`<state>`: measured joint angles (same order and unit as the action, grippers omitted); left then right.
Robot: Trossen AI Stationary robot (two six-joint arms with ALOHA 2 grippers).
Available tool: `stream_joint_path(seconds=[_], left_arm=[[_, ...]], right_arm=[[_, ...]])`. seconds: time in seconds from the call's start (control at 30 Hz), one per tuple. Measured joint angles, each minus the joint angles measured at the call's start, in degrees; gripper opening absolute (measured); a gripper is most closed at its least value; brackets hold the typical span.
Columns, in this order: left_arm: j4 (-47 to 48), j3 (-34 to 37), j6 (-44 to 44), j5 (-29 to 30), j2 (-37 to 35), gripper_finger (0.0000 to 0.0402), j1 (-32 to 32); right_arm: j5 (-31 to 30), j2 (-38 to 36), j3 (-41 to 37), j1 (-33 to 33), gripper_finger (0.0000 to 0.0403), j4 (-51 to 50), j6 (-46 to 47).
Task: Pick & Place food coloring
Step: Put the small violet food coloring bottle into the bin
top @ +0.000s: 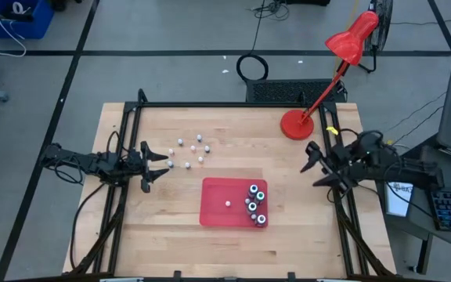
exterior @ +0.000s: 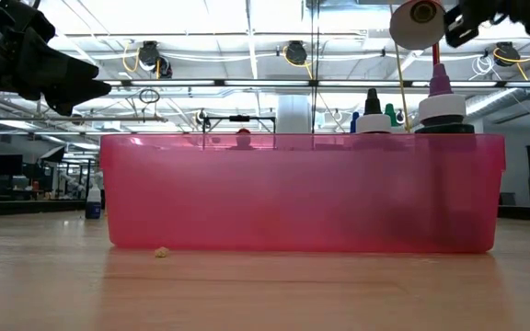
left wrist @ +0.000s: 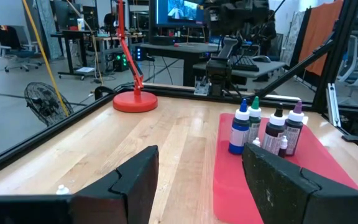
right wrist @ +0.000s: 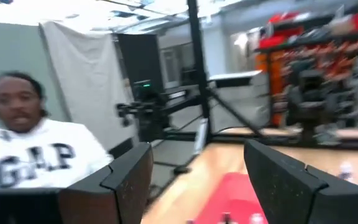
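left gripper [top: 165,166]: open, left-center, beside loose food coloring bottles [top: 192,150]
right gripper [top: 313,167]: open, right side
red tray [top: 214,207]: holds maybe seven bottles

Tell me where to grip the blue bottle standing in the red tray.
Grip the blue bottle around its straight body below the cap, jaws level, coming from the tray's open side nearest the left gripper; other bottles crowd its far side.

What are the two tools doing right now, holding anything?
Left tool: open, empty, beside the loose bottles.
Right tool: open, empty, at the table's right edge.
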<state>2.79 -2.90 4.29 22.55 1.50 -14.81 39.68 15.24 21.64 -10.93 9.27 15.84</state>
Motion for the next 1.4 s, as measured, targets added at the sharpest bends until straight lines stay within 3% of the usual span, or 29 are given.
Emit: stream_joint_path(seconds=[0.1, 0.33, 0.43, 0.6, 0.77, 1.03, 1.4], left_arm=[[0.0, 0.0, 0.0, 0.0, 0.0, 0.0232, 0.0], [0.0, 0.0, 0.0, 0.0, 0.0, 0.0232, 0.0], [0.0, 0.0, 0.0, 0.0, 0.0, 0.0232, 0.0], [0.0, 0.0, 0.0, 0.0, 0.0, 0.0232, 0.0], [0.0, 0.0, 0.0, 0.0, 0.0, 0.0232, 0.0], [0.0, 0.0, 0.0, 0.0, 0.0, 0.0232, 0.0], [0.0, 0.0, 0.0, 0.0, 0.0, 0.0232, 0.0]], right_arm=[[-5.1, -3.1, -3.6, 0.0, 0.0240, 2.8, -4.4], [-24.4, -12.2, -11.1, 0.0, 0.0239, 5.1, -9.5], [-29.0, -14.1, -16.1, 0.0, 0.0238, 8.2, -10.3], [-28.4, -14.6, -20.4, 0.1, 0.0238, 13.0, -10.7], [-21.1, -14.6, -20.6, 0.2, 0.0238, 9.3, -9.6], [-27.5, -14.4, -20.7, 0.1, 0.0238, 1.0, -9.4], [-27.6, -14.4, -20.8, 0.1, 0.0238, -0.9, -10.3]])
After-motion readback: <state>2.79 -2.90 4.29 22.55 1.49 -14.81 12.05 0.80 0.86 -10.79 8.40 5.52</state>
